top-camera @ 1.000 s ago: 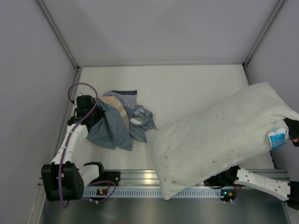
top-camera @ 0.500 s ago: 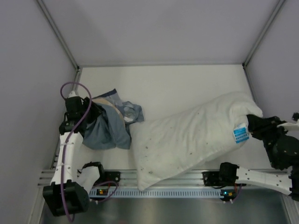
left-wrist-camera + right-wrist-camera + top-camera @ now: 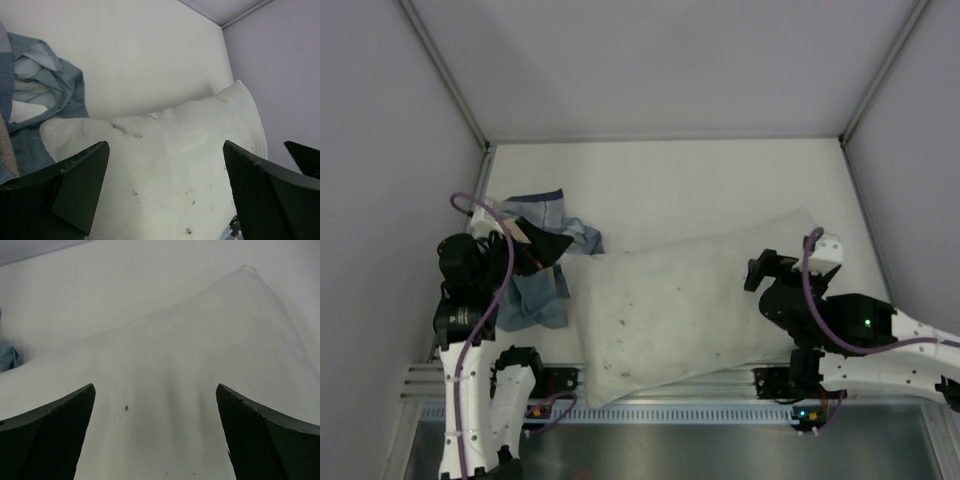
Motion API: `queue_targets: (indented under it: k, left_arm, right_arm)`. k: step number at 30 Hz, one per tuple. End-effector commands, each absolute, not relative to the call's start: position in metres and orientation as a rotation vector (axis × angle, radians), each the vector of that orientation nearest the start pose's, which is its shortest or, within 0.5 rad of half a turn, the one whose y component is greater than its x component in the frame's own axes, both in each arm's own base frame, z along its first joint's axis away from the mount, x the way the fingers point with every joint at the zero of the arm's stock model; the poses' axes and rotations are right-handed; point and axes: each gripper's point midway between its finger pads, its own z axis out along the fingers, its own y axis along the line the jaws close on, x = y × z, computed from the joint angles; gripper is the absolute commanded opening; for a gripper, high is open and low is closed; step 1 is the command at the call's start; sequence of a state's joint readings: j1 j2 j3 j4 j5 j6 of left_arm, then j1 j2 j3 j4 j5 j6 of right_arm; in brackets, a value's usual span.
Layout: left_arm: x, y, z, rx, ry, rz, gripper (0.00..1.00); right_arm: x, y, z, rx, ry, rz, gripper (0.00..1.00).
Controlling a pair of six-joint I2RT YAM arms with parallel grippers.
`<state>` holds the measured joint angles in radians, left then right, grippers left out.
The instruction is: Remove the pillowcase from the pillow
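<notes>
Top view: desk (image 3: 700,175), pale and boxed in by a back wall (image 3: 660,60), a left wall (image 3: 380,200) and a right wall (image 3: 920,140). The pillow (image 3: 670,300) is white and uncovered, lying slantwise across the near half. Its far right corner points toward the right wall, and its near left corner overlaps the metal rail (image 3: 720,408) at the near edge. A broad strip of bare desk lies between the pillow's far edge and the back wall, with a narrower strip at the right. The pillowcase (image 3: 545,225) is off the pillow, a crumpled blue-grey heap at the desk's left side, close to the left wall and touching the pillow's left end. The left pincer (image 3: 542,248) sits over the heap's near part; its spread cannot be read here. The right pincer (image 3: 767,268) sits over the pillow's right end. Left wrist view: both dark fingers (image 3: 75,190) stand wide apart, nothing between them but the pillow's left end below — no hold on anything. The pillowcase is bunched at the left margin against the pillow's corner, with bare desk beyond reaching to the wall seam. Right wrist view: fingers (image 3: 50,435) equally wide apart and gripping nothing, with the pillow's white surface filling the gap. Its far corner tapers toward bare desk, and a sliver of blue cloth shows at the left margin.
</notes>
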<state>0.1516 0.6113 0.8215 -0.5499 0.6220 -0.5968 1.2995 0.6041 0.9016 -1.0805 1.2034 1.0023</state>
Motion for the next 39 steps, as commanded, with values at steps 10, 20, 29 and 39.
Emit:
queue_targets:
  k: [10, 20, 29, 39]
  left_arm:
    - [0.206, -0.113, 0.221, -0.284, 2.077, -1.114, 0.68]
    - [0.205, -0.156, 0.165, -0.307, 2.256, -1.186, 0.27]
    - [0.193, -0.23, 0.116, -0.193, 2.423, -1.154, 0.31]
    - [0.143, -0.328, 0.095, 0.043, 2.458, -1.255, 0.27]
  right_arm:
    - [0.141, 0.179, 0.15, 0.172, 2.148, 0.457, 0.88]
    - [0.142, 0.164, 0.108, 0.345, 2.078, 0.495, 0.85]
    - [0.217, 0.16, 0.119, 0.378, 2.14, 0.387, 0.91]
    - [0.357, 0.149, 0.16, 0.249, 2.186, 0.131, 0.93]
